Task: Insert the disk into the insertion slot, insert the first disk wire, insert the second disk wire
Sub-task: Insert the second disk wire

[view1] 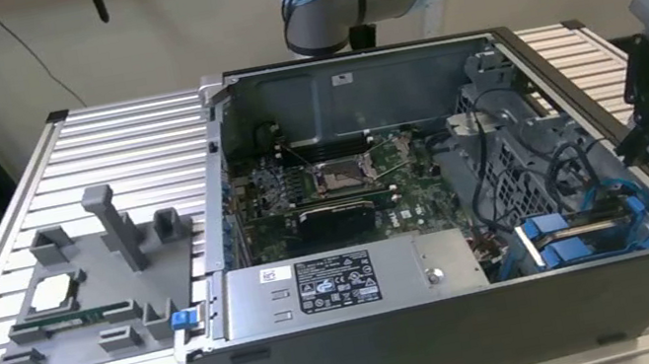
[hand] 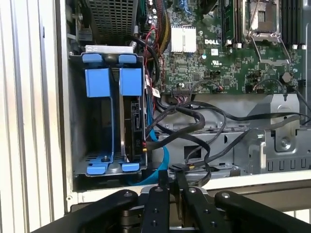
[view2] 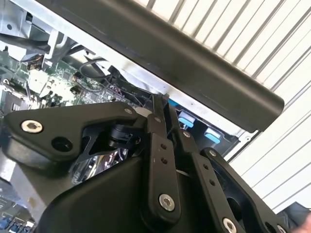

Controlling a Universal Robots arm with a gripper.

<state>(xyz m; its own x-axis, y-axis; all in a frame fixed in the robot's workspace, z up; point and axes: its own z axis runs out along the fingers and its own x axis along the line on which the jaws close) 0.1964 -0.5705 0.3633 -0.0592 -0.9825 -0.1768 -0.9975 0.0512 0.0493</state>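
hovering above the case wall [hand: 243,181] near the insertion slot [hand: 93,130], jaws closed, empty.

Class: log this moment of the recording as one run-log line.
gripper: shut, at case wall beside insertion slot | disk: seated in insertion slot | blue cable: runs beside disk, connection unclear

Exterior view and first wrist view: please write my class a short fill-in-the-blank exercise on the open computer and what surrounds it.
1. In the first wrist view, the plastic carriers in the drive cage are coloured ____.
2. The grey fixture stands on the exterior view's ____ of the computer case.
3. The gripper hangs at the exterior view's ____ edge of the case.

Missing words: blue; left; right.
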